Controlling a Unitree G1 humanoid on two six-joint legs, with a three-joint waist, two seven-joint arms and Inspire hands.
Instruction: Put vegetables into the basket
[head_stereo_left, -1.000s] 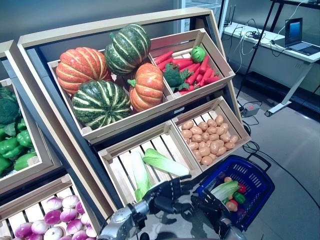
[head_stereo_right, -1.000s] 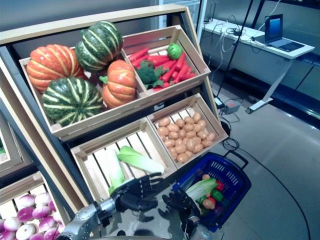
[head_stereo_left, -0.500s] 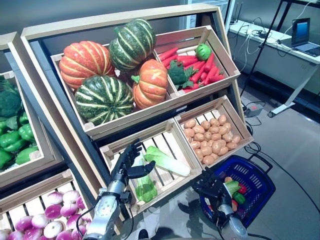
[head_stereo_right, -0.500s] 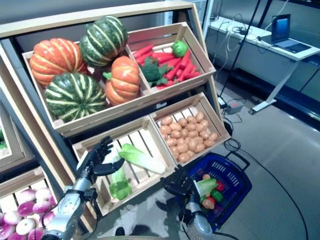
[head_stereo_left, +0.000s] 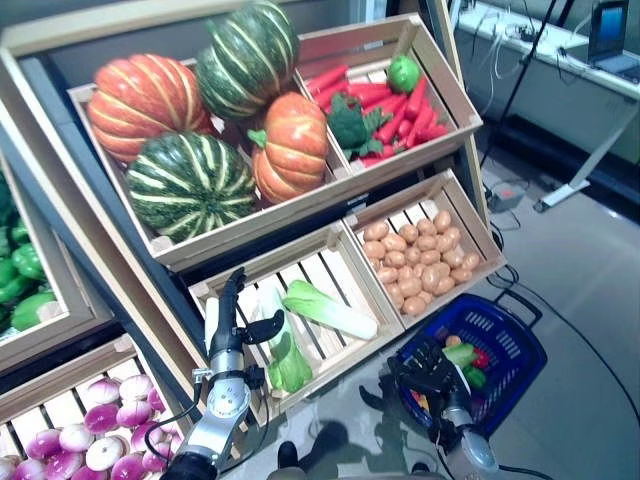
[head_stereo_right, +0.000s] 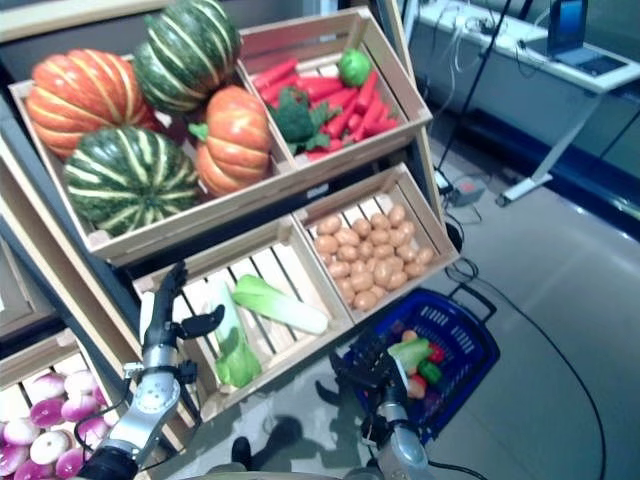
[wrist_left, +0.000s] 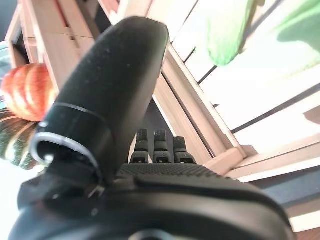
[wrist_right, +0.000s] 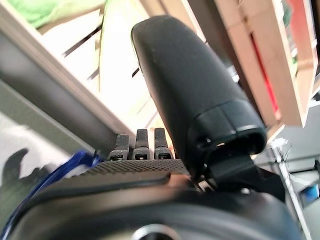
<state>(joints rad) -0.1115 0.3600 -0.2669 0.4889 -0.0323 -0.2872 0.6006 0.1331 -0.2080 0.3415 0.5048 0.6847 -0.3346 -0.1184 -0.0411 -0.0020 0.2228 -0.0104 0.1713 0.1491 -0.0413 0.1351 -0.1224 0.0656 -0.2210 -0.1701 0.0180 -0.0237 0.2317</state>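
The left hand's fingers (head_stereo_left: 232, 290) stand straight and spread, holding nothing, with the thumb stuck out toward a bok choy (head_stereo_left: 285, 352) that lies just to its right. This left hand (head_stereo_left: 229, 318) rises over the near-left corner of a slatted wooden crate (head_stereo_left: 330, 268), where a second bok choy (head_stereo_left: 331, 310) lies crosswise further right. The right hand (head_stereo_left: 428, 372) hangs low at the near rim of the blue basket (head_stereo_left: 512, 338), its fingers spread open and empty. The basket sits on the floor to the right of the shelf and already holds a pale green leafy vegetable (head_stereo_left: 456, 353) with small red and green pieces beside it. Just beyond the basket, a crate of potatoes (head_stereo_left: 419, 260) fills the lower right of the shelf. Above it lie red carrots with broccoli (head_stereo_left: 350, 125), and to their left orange and green striped pumpkins (head_stereo_left: 205, 120). At the near left, purple and white turnips (head_stereo_left: 85, 440) fill a low crate.
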